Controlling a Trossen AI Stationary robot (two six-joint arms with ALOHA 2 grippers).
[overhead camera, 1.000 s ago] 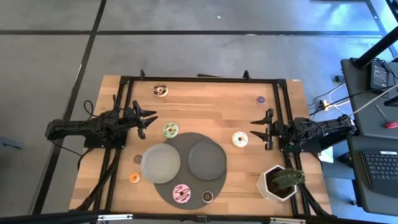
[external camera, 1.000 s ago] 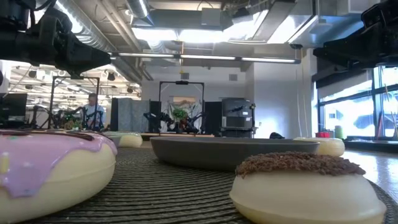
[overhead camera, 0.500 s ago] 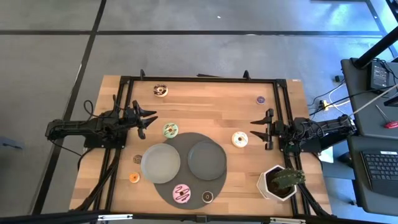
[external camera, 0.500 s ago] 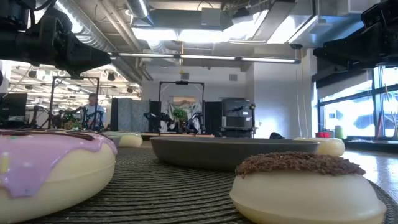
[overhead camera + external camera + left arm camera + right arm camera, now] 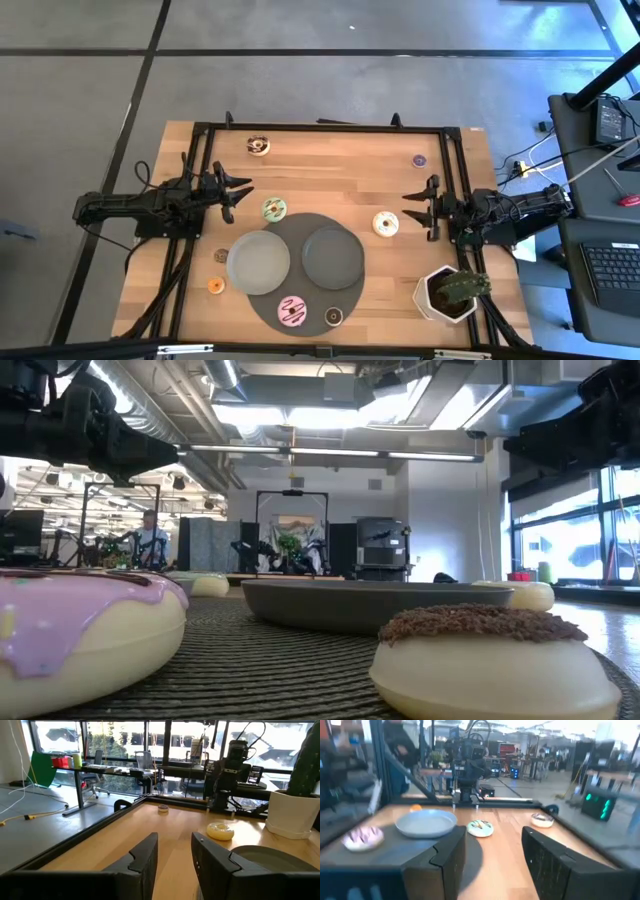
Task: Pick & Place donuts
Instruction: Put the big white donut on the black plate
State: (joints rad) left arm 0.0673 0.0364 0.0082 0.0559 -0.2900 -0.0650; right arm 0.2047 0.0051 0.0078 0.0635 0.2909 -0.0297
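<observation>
My left gripper (image 5: 240, 193) hung over the table's (image 5: 340, 160) left side, fingers parted and holding nothing, just beside the green donut (image 5: 274, 209). My right gripper (image 5: 418, 208) sat at the right side, also open and empty, near the cream donut (image 5: 386, 224). The pink donut (image 5: 292, 311) and a dark one (image 5: 334, 317) lay on the mat (image 5: 312, 296) below two grey plates (image 5: 258, 262). A chocolate-and-white donut (image 5: 259, 146) and a purple one (image 5: 419, 159) lay near the far edge.
</observation>
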